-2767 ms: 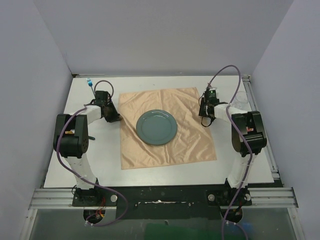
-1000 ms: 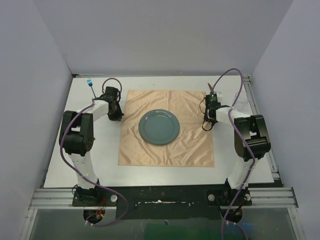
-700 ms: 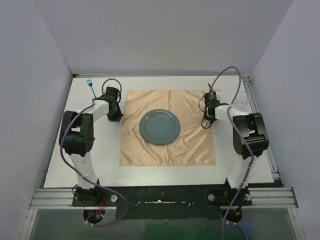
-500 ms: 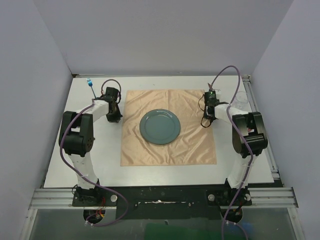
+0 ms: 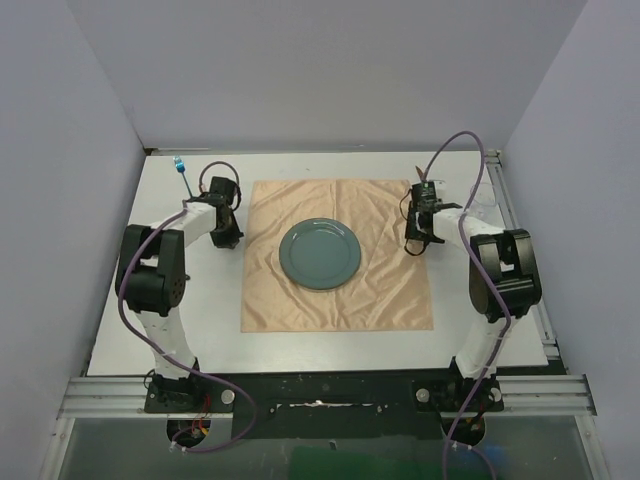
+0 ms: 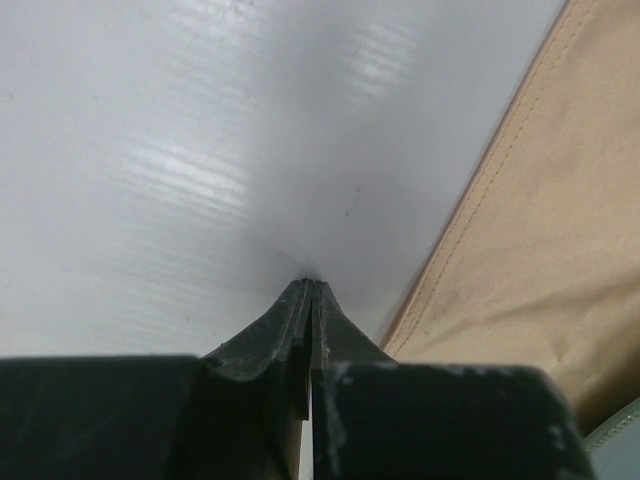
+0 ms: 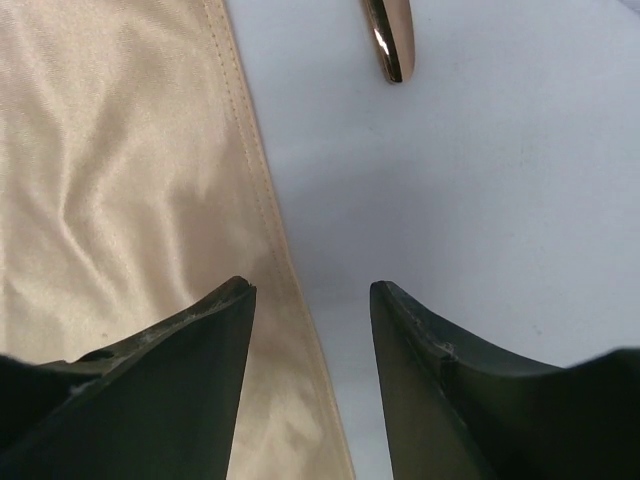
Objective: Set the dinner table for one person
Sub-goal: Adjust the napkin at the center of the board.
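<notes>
Our left gripper (image 6: 310, 288) is pinched closed on nothing, tips at the white dinner table (image 6: 150, 150), the peach cloth (image 6: 540, 230) just beside them. Our right gripper (image 7: 311, 292) stands parted over that cloth's edge; a shiny utensil tip (image 7: 389, 38) lies ahead, a green plate (image 5: 319, 254) between both grippers.

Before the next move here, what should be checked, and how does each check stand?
1. Right hand empty: ok, jaws apart over the hem of the peach-orange square cloth.
2. Left hand off the cloth: ok, shut, tips on the white tabletop beside the hem.
3. Round teal plate centred on cloth: no, left of centre.
4. Cloth flat: ok, light creases only.
5. Shiny copper-coloured utensil tip beyond right hand: kind cannot tell.
</notes>
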Tool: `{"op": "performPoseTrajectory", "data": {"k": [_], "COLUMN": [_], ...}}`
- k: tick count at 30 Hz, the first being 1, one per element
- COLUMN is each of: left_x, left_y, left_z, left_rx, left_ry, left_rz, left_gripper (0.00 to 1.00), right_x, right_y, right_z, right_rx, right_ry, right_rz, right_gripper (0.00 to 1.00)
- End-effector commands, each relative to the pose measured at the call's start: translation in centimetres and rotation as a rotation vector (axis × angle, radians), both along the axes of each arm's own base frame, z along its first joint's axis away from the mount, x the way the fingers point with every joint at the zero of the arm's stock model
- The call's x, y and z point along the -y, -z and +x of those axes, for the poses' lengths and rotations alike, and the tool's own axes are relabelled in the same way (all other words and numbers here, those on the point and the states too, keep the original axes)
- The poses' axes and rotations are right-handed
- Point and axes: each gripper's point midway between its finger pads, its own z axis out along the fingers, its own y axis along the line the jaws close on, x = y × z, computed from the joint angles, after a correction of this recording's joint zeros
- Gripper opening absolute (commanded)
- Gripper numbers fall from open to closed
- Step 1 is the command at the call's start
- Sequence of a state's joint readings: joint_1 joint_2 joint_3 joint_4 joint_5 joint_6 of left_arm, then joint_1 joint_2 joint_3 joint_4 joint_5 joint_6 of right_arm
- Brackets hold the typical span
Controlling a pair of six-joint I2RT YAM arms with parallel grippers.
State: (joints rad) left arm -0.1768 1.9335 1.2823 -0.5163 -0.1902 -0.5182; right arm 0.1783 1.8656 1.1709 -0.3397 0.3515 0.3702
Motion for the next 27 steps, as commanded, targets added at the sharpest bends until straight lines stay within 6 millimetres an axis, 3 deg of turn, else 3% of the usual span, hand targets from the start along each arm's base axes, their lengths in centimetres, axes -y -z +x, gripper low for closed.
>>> {"op": "performPoseTrajectory", "data": {"k": [1, 7, 10, 14, 16, 20, 21, 24, 27], "left_x": [-0.6, 1.3, 4.7, 10.3, 11.7, 12.8, 13.0, 13.0, 12.8], "left_y": [-3.0, -9.6, -12.8, -14.3, -14.1, -13.5, -13.1, -12.9, -12.8], "left_z": [-0.4, 1.4, 1.5, -1.2, -2.7, -5.1, -5.8, -6.0, -6.0], "left_rx": [0.082, 0.307, 0.388, 0.369, 0.353, 0.340, 0.333, 0.333, 0.349], "left_ry": [-0.074, -0.075, 0.035, 0.234, 0.276, 0.295, 0.300, 0.297, 0.295], "left_rz": [-0.020, -0.214, -0.411, -0.723, -0.832, -0.973, -1.021, -1.043, -1.023], "left_gripper": [0.00, 0.00, 0.00, 0.00, 0.00, 0.00, 0.00, 0.00, 0.00], "right_x": [0.5, 1.2, -0.3, -4.3, -6.0, -7.7, -8.3, -8.4, -8.2], "right_y": [-6.0, -12.3, -14.1, -13.0, -12.1, -9.4, -7.8, -6.5, -5.8], "right_z": [0.5, 0.4, 0.4, -0.9, -1.4, -3.5, -4.3, -4.7, -4.9], "right_rx": [0.112, 0.230, 0.295, 0.339, 0.373, 0.380, 0.351, 0.328, 0.312], "right_ry": [0.010, 0.031, -0.028, -0.179, -0.238, -0.280, -0.291, -0.282, -0.276], "right_rz": [-0.028, -0.040, 0.061, 0.315, 0.487, 0.764, 0.798, 0.804, 0.799], "right_gripper": [0.51, 0.50, 0.46, 0.43, 0.43, 0.36, 0.29, 0.14, 0.12]}}
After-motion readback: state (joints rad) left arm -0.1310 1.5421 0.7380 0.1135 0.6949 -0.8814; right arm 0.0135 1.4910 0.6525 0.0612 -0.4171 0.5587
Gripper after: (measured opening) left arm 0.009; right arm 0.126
